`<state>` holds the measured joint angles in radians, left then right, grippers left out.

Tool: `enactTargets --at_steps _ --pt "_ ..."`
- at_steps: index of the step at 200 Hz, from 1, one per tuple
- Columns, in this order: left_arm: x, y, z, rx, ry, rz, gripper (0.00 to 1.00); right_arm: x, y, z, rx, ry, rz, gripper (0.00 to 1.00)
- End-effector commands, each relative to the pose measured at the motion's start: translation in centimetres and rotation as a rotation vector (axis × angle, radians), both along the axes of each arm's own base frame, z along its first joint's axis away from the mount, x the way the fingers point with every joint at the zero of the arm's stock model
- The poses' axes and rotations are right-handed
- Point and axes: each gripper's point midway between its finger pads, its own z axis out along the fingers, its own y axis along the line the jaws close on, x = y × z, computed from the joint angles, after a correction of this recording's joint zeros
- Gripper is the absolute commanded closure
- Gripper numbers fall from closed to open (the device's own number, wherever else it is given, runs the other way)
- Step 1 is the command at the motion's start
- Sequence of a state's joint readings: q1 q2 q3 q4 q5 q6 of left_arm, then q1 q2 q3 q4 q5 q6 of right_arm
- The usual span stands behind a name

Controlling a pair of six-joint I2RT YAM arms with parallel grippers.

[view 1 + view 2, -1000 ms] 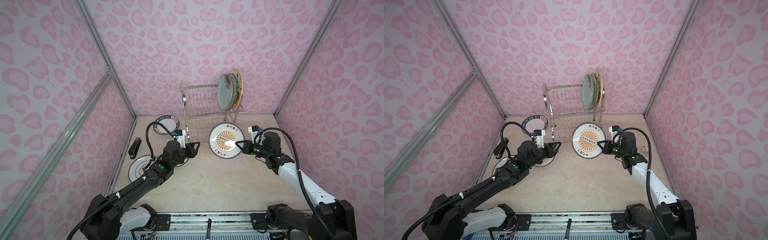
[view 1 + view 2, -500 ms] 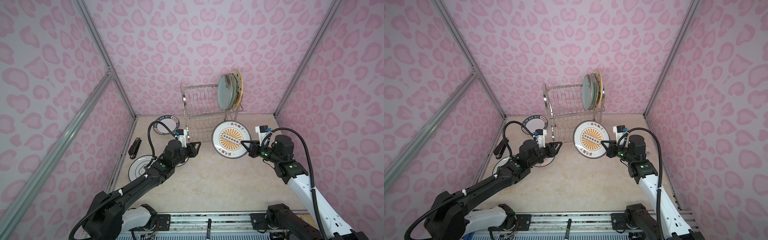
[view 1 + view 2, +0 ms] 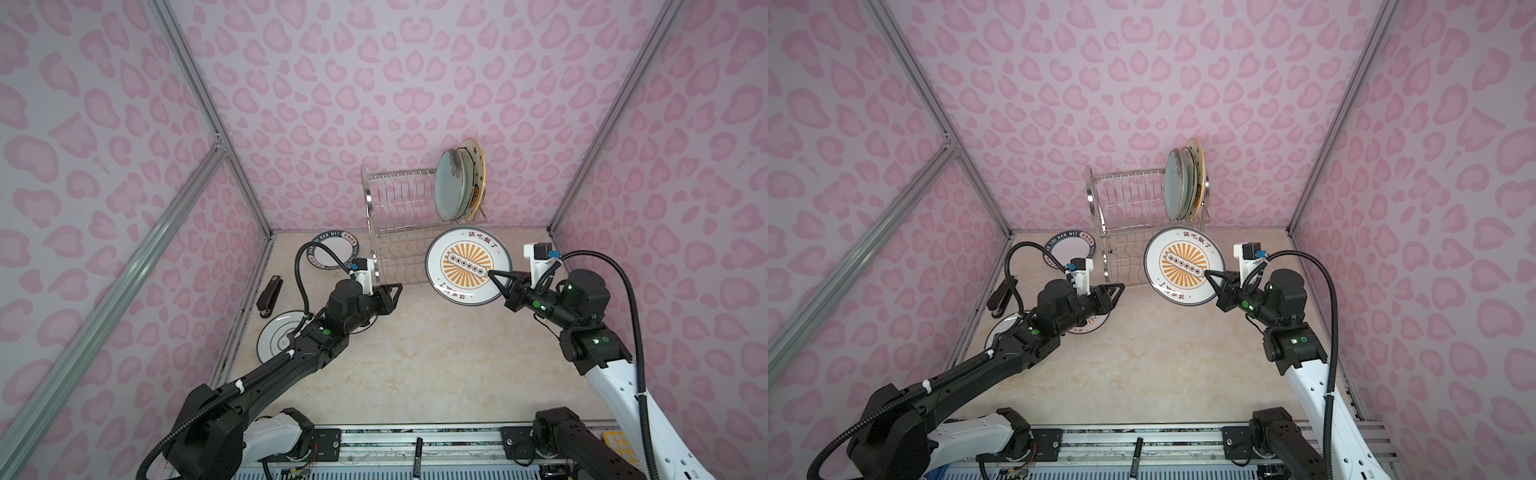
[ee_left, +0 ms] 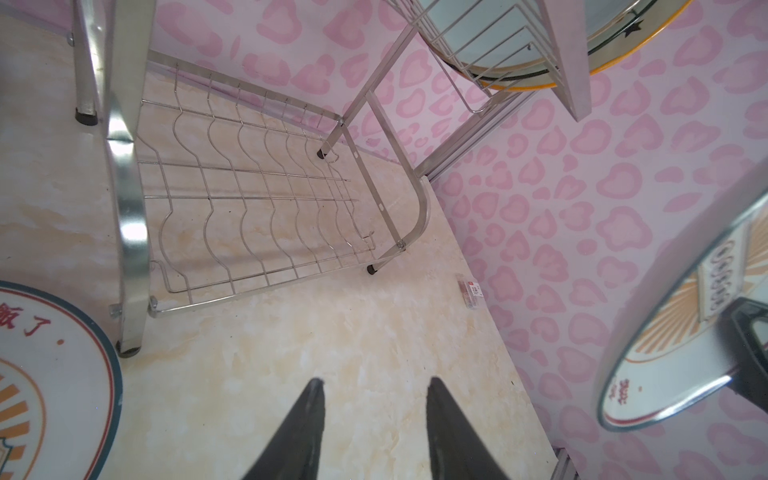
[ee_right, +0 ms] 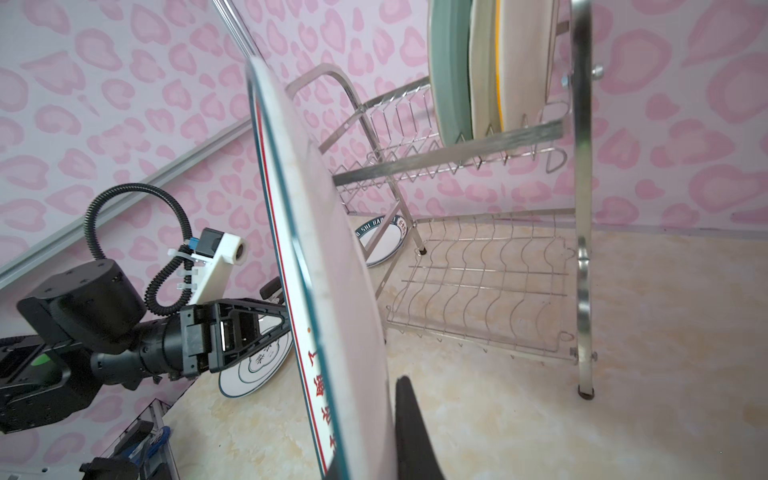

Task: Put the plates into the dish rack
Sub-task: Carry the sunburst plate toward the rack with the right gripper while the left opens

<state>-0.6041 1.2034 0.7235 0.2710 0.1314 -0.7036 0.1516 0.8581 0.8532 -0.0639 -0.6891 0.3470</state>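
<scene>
In both top views my right gripper (image 3: 496, 279) (image 3: 1212, 279) is shut on the rim of an orange-sunburst plate (image 3: 465, 264) (image 3: 1183, 266). That plate is held tilted up above the floor, just in front of the dish rack (image 3: 395, 216) (image 3: 1129, 216). The right wrist view shows the plate (image 5: 324, 270) edge-on, with one finger (image 5: 411, 428) behind it. A teal plate (image 3: 451, 189) and an orange-rimmed plate (image 3: 478, 166) stand in the upper tier. My left gripper (image 3: 395, 289) (image 4: 374, 384) hangs open over bare floor by the rack's lower tier (image 4: 249, 199).
On the floor at the left lie a navy-lettered plate (image 3: 332, 249), a black-ringed white plate (image 3: 276, 343) and a second sunburst plate (image 4: 50, 374) under my left arm. A black stapler (image 3: 269, 296) lies by the left wall. A small packet (image 4: 469, 293) lies by the right wall.
My right gripper has lifted the sunburst plate up and a little to the right, nearer the rack's front. The left arm has barely moved.
</scene>
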Motion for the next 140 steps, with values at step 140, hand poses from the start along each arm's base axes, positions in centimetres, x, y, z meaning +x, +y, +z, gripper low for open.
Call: enactTargets --at_steps 140 --pt "-1.3 1.4 0.7 -0.012 -0.043 0.020 0.57 2.4 4.6 15.8 0.030 -0.482 -0.019 1.00"
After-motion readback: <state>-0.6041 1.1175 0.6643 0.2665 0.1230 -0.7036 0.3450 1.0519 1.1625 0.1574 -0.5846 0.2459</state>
